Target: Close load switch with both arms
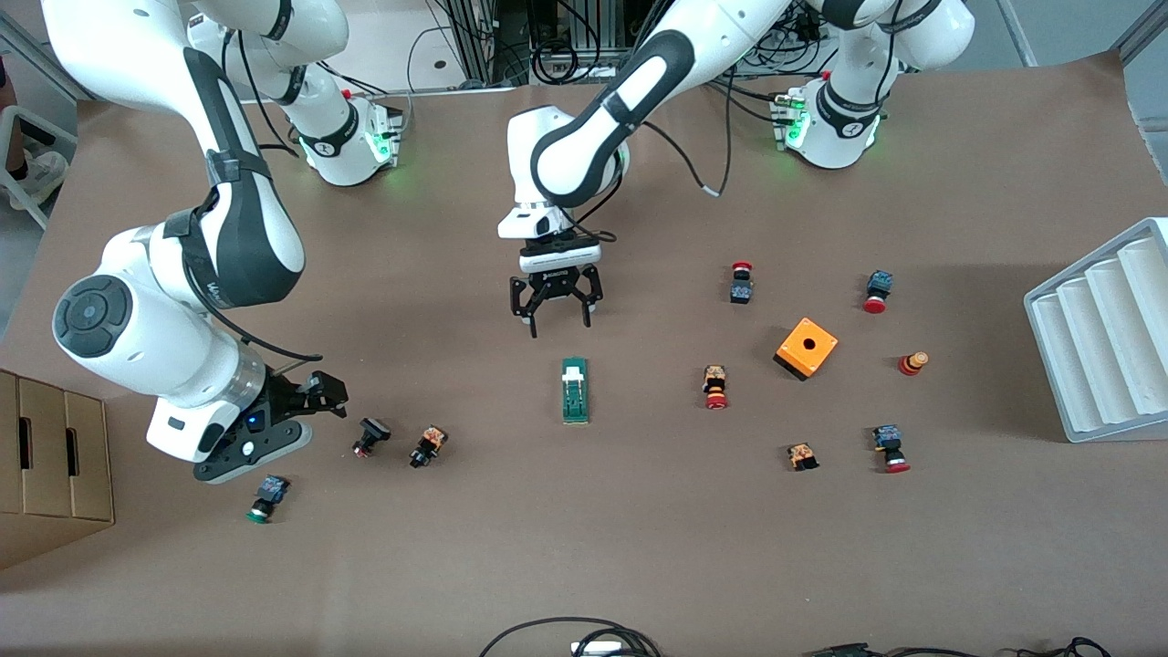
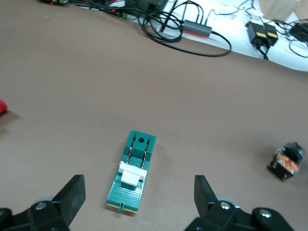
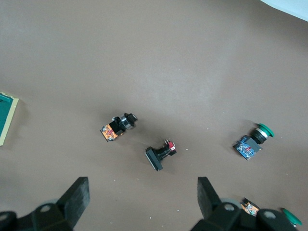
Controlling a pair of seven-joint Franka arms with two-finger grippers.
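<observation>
Load switch (image 1: 575, 391) flat on desk (image 1: 639, 547); left gripper (image 1: 556, 312) above, right gripper (image 1: 315, 394) aside, fingers spread.

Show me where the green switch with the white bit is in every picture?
Front view: the load switch lies mid-table, below the left gripper, whose fingers are open.
Left wrist view: the whole switch shows, low between the two open fingers.
Right wrist view: only a green corner peeks in at the edge.
Shared landmark: the black push button with orange back, also seen at and.
</observation>
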